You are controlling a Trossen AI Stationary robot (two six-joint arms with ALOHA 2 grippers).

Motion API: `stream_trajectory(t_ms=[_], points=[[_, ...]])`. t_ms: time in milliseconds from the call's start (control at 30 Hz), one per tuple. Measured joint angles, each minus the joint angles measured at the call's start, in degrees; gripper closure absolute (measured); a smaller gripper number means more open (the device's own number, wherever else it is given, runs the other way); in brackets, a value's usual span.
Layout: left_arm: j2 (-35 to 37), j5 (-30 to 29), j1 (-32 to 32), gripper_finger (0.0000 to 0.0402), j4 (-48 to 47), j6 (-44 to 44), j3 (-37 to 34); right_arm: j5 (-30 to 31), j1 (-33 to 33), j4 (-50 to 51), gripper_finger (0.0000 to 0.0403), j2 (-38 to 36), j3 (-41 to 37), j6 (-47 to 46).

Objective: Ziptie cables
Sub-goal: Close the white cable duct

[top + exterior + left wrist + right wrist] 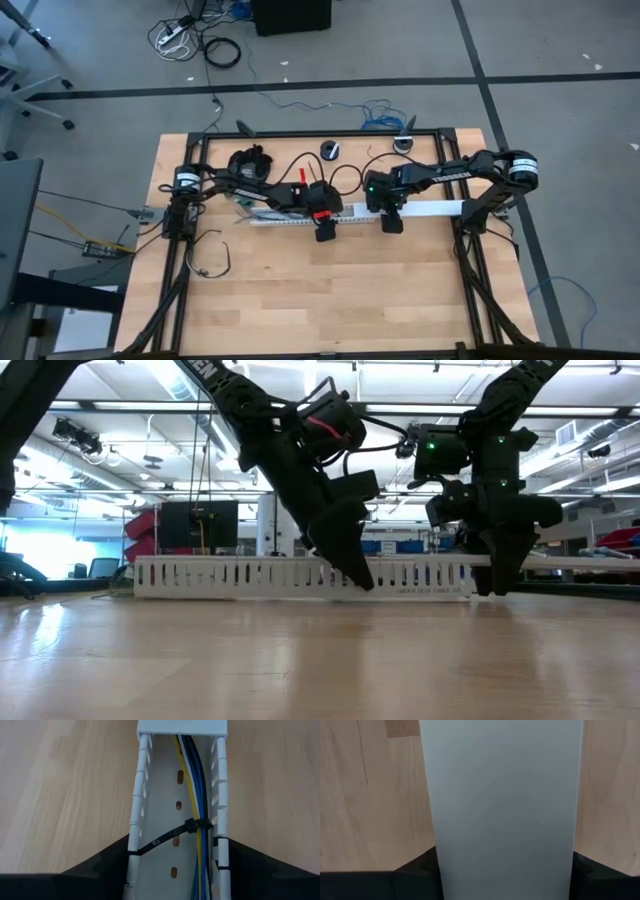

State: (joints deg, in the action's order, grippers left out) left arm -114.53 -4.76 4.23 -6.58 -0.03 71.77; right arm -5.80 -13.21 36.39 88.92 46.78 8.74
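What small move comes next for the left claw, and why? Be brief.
The left claw should probably release the duct and take the zip tie's tail: the tie already loops the cables, and the right claw grips the duct's covered end.

Cables (196, 795), thin yellow, white, blue and black wires bundled lengthwise inside white slotted duct (165, 785), black ziptie (192, 826) cinched round them, toward tabletop's far edge

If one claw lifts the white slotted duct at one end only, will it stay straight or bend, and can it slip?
The white slotted duct would probably sag somewhat: it looks long, thin-walled and open on top. The slots in its side walls likely let them flex under a squeeze. Its smooth cover may slip in the right claw. The cables seem strapped in by a black ziptie, so they should move with it.
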Motion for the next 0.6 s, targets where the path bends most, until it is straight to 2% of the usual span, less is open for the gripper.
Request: stream_trajectory(t_ms=[400,600], points=[[-0.1,0.33,-0.02,0.0151,1.08,0.63,0.0,0.02,0.03,-0.08,0.0184,0.02,0.15,-0.2],[-0.08,0.36,-0.04,0.013,2.15,2.75,0.39,0.03,0.02,0.02,0.0183,0.02,0.39,-0.66]])
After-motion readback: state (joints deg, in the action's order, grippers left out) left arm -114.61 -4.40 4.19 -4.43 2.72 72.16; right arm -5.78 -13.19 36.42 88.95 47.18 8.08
